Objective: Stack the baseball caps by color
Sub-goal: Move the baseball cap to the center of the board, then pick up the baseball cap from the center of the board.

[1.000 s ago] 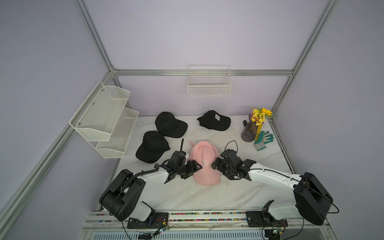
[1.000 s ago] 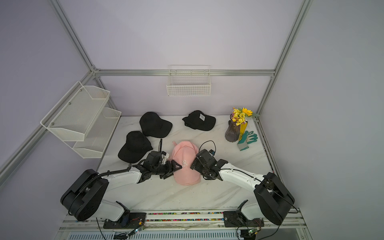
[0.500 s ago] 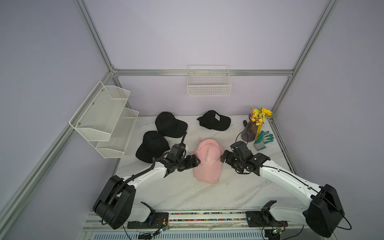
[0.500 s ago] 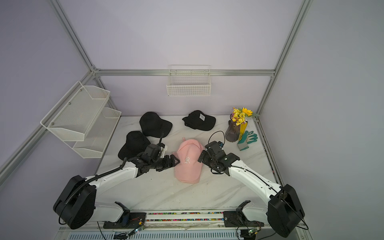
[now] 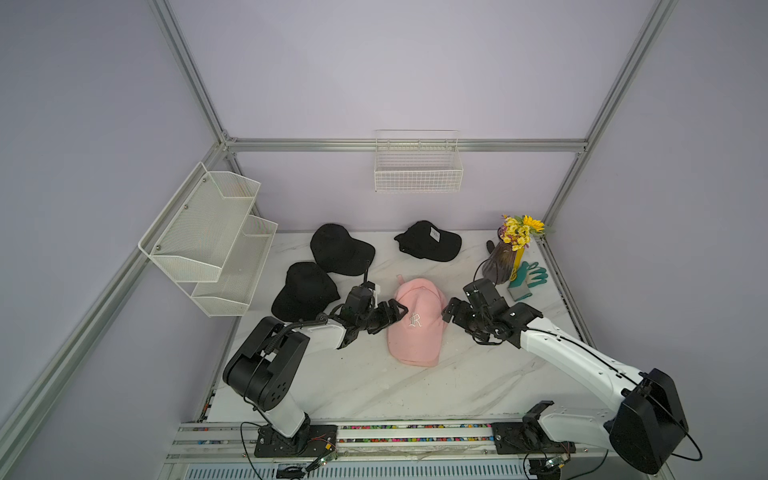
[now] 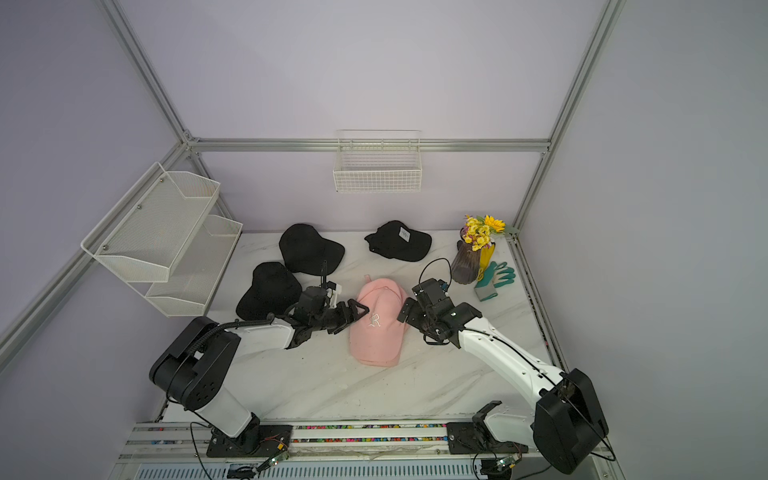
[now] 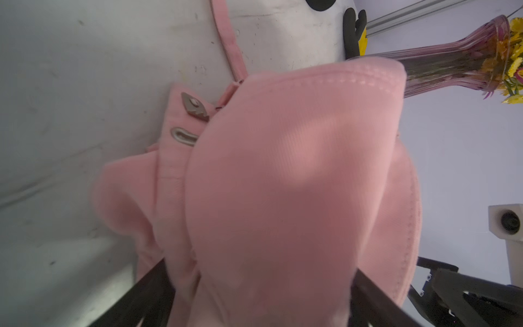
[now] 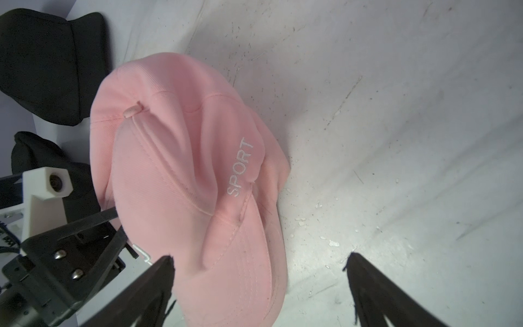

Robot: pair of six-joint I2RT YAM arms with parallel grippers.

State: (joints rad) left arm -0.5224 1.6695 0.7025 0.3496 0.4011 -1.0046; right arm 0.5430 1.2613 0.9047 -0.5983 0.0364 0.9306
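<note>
Pink stack check. The pink fabric baseball cap (image 5: 415, 328) with the white embroidered front logo lies mid-table, brim toward the near edge.

The left gripper (image 5: 394, 312) stands wide with the crown between its jaws and cloth against both fingers (image 7: 150, 288). I cannot tell whether it pinches. The right gripper (image 5: 451, 311) gapes empty just beside the cap's other flank.

The white marble table (image 5: 374, 386) is bare from the brim to the near edge.

- **Far left corner:** a plain black fabric cap (image 5: 340, 249) touches a second black cap (image 5: 303, 291).
- **Far edge:** a black cap with a white tag (image 5: 430, 245) lies near the middle.
- **Far right corner:** a ribbed purple vase (image 5: 500, 262) and teal gloves (image 5: 530, 276).

Only the left wrist view shows the rear metal buckle (image 7: 195, 107). Only the right wrist view shows the white "SPORT" lettering (image 8: 240, 167).
</note>
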